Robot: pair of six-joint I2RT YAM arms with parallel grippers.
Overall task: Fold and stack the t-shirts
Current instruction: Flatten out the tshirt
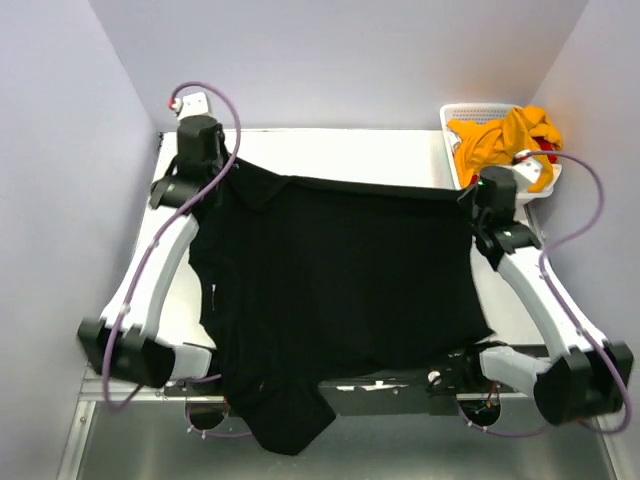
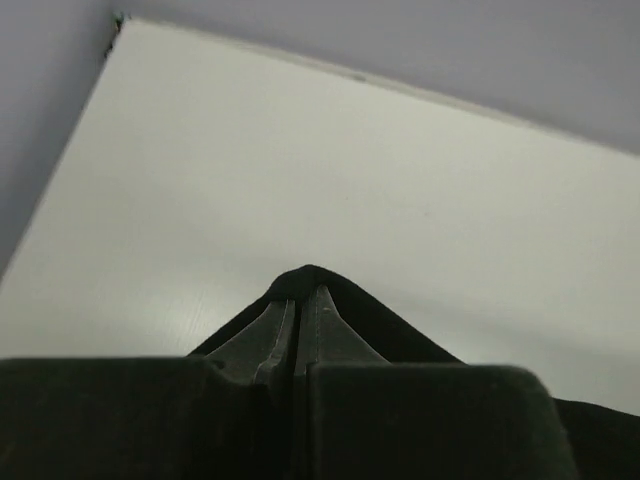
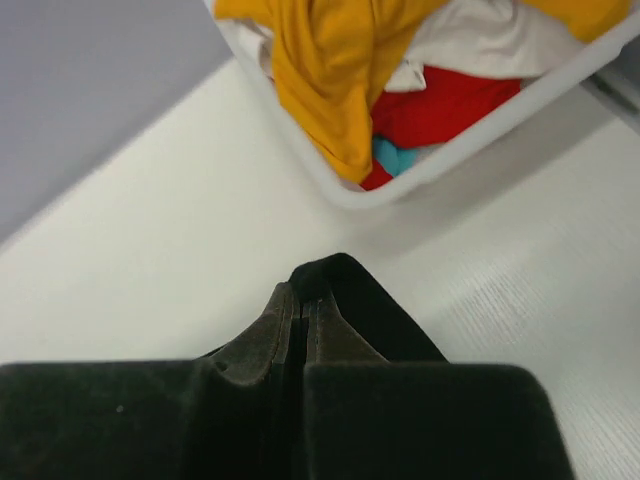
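One black t-shirt (image 1: 340, 270) held up in the air, beside one white basket (image 1: 472, 114). Two grippers pinch its edge: right gripper (image 3: 303, 303) near basket, left gripper (image 2: 297, 303) well apart. Inside basket: yellow t-shirt (image 3: 320, 70), red t-shirt (image 3: 450, 105), white t-shirt (image 3: 480, 40), one each.

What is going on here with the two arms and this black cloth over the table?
Both arms are handling the black t-shirt, which is held up over the table and is not folded yet. The left gripper and the right gripper are each shut on a pinch of its far edge, one near each end. A yellow shirt, a red shirt and a white shirt lie crumpled in the white basket at the far right corner.
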